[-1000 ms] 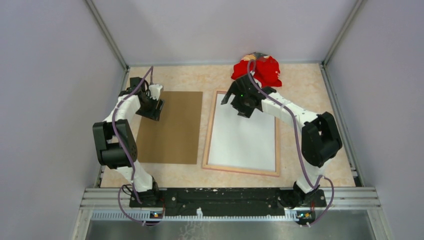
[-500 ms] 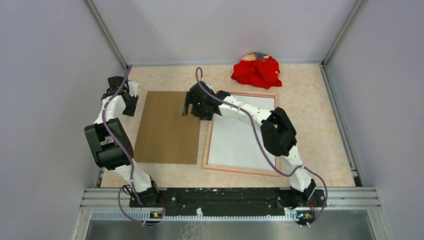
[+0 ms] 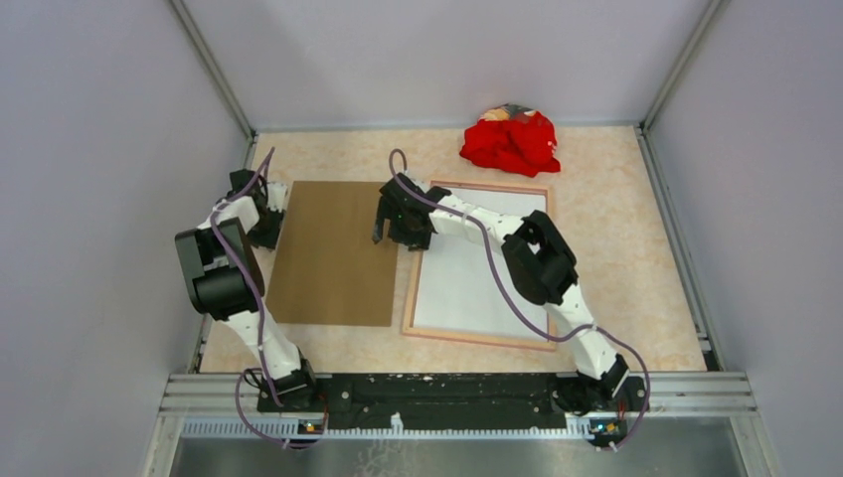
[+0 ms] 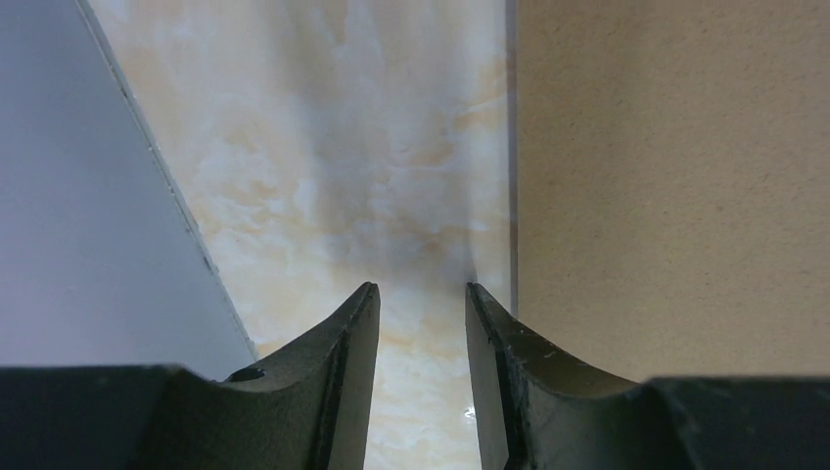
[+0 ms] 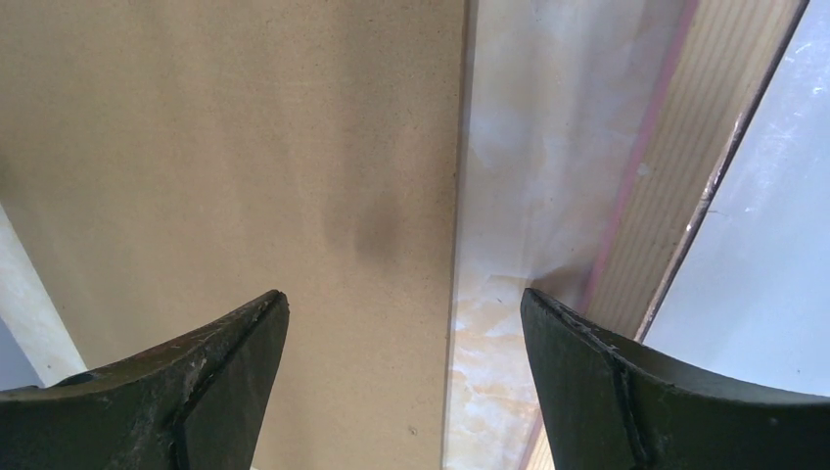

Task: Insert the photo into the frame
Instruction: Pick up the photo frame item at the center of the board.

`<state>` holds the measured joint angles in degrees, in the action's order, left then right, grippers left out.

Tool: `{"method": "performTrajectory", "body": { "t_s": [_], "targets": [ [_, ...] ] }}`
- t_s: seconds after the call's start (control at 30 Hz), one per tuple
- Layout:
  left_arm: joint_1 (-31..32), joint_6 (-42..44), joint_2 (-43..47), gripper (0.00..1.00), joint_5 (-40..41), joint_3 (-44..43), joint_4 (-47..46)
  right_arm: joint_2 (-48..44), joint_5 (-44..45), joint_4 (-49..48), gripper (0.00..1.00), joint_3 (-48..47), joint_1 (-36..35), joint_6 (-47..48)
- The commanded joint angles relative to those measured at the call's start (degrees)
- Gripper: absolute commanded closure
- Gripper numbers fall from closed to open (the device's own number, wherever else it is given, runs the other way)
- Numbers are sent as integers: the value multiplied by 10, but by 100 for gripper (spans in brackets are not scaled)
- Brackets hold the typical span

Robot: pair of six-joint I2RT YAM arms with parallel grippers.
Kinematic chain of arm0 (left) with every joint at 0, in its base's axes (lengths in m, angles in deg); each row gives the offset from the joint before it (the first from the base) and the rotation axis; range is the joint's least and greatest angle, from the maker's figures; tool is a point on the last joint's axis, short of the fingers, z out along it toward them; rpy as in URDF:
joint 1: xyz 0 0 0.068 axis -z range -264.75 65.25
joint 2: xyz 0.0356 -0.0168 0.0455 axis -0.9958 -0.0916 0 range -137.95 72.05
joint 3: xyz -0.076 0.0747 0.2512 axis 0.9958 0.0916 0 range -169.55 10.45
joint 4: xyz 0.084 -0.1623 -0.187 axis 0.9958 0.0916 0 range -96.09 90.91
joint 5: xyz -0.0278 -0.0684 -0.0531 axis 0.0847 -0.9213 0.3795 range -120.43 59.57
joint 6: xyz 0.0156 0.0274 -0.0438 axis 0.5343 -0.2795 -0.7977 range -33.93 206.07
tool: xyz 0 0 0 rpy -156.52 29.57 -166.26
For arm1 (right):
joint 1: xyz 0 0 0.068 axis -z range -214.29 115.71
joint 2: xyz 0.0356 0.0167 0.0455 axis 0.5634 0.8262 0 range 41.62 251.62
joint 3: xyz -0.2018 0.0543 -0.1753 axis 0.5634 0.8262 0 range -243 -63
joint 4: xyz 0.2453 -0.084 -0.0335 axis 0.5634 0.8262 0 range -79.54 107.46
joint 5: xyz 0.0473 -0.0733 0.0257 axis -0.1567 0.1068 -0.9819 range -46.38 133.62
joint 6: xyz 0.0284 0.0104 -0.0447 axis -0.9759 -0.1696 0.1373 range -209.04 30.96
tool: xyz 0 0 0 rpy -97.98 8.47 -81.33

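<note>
While the frame (image 3: 409, 273) holds a white sheet (image 3: 477, 293), my right gripper (image 3: 388, 233), wide, has moved to the brown board (image 3: 333, 258); left gripper (image 3: 266, 229) has narrowed, empty.

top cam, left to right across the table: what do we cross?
left claw → plain brown rectangular backing board → right claw → thin rectangular frame, tan wooden rim, white sheet up. The red cloth heap is skipped: it overlaps the frame's span.

Readable text: none in any of the views.
Backing board (image 3: 333, 253): plain, no lettering legible.
Frame (image 3: 411, 288): no label, brand or number legible.
</note>
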<state>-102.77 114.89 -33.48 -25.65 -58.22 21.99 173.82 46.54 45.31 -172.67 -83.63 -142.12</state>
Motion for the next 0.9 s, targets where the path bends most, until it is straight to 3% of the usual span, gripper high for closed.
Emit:
{"method": "performTrajectory", "body": {
  "t_s": [0.0, 0.27, 0.5, 0.87],
  "targets": [
    [-2, -15, -16, 55, -43, 0, -3, 23, 2, -14, 12, -26, -1, -1],
    [-1, -24, -59, 61, -90, -3, 9, 56, -17, -22, 12, -39, -4, -16],
    [6, -18, -76, 73, -138, -12, 44, 59, -88, -97, 12, -27, -4, -42],
    [11, 2, -106, 81, -181, -12, 70, -17, -179, -279, 15, 33, -3, -102]
  ]
}}
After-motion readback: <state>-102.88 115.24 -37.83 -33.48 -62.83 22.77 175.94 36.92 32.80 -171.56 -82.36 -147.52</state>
